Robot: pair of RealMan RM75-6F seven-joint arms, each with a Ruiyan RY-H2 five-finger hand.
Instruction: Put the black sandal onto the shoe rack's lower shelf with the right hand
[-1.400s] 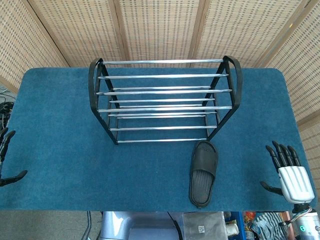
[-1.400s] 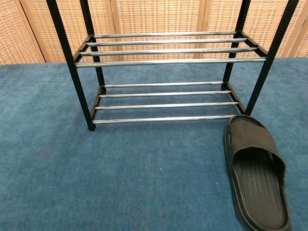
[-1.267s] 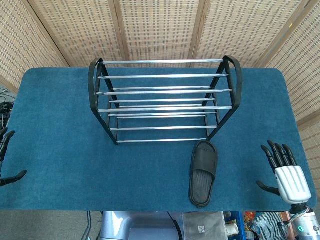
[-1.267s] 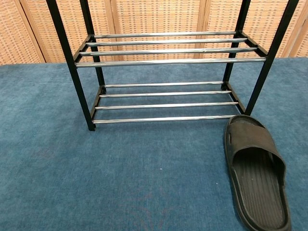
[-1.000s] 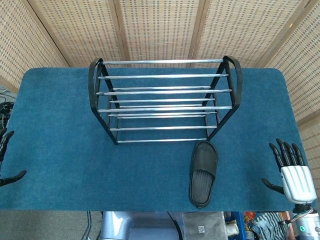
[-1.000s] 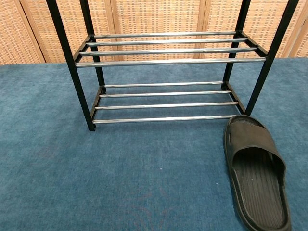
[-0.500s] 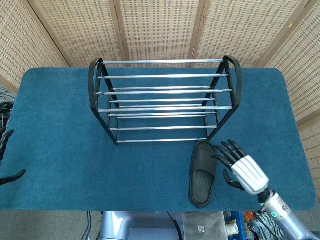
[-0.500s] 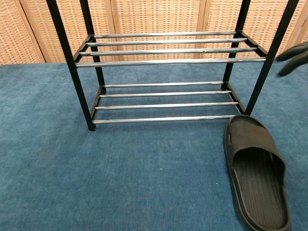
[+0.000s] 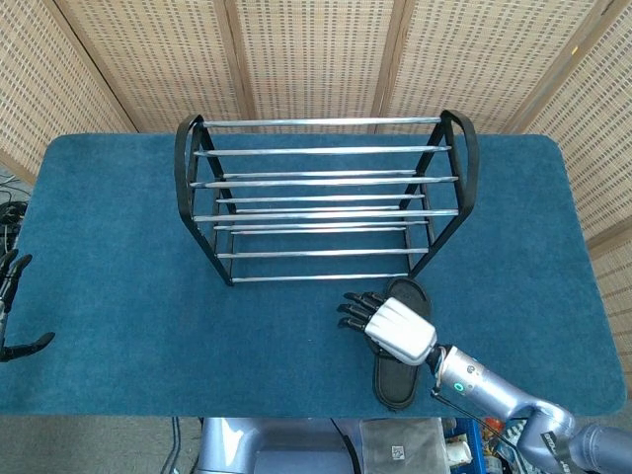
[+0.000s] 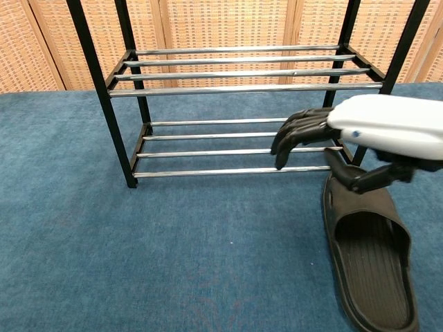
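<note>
The black sandal (image 9: 395,381) lies flat on the blue cloth just in front of the shoe rack's (image 9: 326,202) right leg, toe toward the rack. My right hand (image 9: 392,326) hovers over the sandal's toe strap with its fingers (image 10: 296,135) partly curled and pointing left, holding nothing. In the chest view the right hand (image 10: 377,128) is above the sandal (image 10: 370,266), its thumb close to the strap. The rack's lower shelf (image 10: 235,151) of chrome bars is bare. My left hand (image 9: 14,314) is held open above the table's far left edge.
The blue-covered table (image 9: 118,247) stretches wide on both sides of the rack. A wicker screen (image 9: 316,49) stands behind the table. The rack's black right post (image 10: 377,104) is just beside my right hand.
My right hand has swept in from the table's right edge to above the sandal's toe. The sandal, rack and left hand have not moved.
</note>
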